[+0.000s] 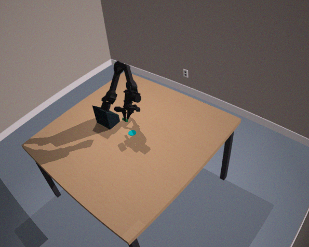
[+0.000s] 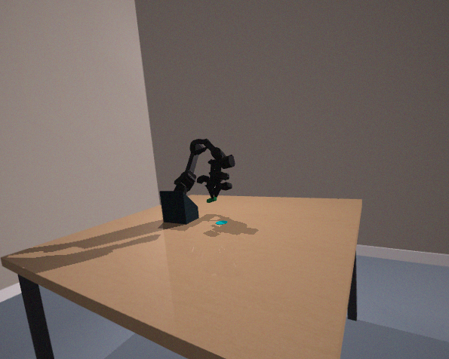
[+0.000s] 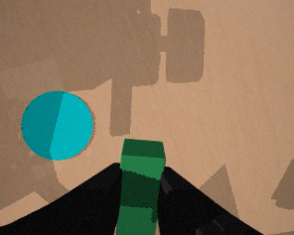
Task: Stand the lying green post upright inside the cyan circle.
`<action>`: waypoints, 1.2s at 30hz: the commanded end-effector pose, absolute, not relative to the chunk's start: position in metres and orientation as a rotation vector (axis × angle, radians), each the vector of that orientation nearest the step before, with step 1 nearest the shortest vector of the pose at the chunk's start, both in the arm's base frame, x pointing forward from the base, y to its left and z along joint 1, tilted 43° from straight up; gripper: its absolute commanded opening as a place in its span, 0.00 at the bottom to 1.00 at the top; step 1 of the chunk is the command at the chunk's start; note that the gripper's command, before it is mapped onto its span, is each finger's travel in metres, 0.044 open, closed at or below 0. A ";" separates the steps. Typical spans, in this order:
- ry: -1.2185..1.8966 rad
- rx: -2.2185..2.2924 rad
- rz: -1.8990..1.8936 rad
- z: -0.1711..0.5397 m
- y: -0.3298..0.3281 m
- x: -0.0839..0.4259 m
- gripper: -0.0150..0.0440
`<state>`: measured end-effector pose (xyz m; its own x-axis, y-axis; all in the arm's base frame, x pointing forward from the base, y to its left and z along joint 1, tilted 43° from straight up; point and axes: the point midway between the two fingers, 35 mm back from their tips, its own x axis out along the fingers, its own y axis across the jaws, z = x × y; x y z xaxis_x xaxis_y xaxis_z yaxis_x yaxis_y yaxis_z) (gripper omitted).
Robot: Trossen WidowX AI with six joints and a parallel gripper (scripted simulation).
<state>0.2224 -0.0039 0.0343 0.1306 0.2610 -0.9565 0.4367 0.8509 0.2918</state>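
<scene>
Hanging above the desk [image 1: 175, 148], one black arm's fingers pinch one green post [image 3: 141, 204]. One cyan circle [image 3: 58, 125] lies beside it, apart.

No readable text in any view.

The table [image 1: 175, 148], the walls and the wall outlet [image 1: 185, 72] on the far wall carry no letters, numbers, labels or brand marks that can be read.

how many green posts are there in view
1: the green post is clamped in the gripper, lifted off the table, beside the cyan circle and not yet over it. None other shows.
</scene>
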 end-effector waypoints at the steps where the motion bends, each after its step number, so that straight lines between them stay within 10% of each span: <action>1: 1.435 0.579 -0.161 0.035 -0.004 0.221 0.29; 36: 1.256 0.526 -0.289 0.034 -0.004 0.219 0.29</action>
<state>0.2197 -0.0031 0.0330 0.2740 0.0939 -0.9571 0.4778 0.8504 0.2202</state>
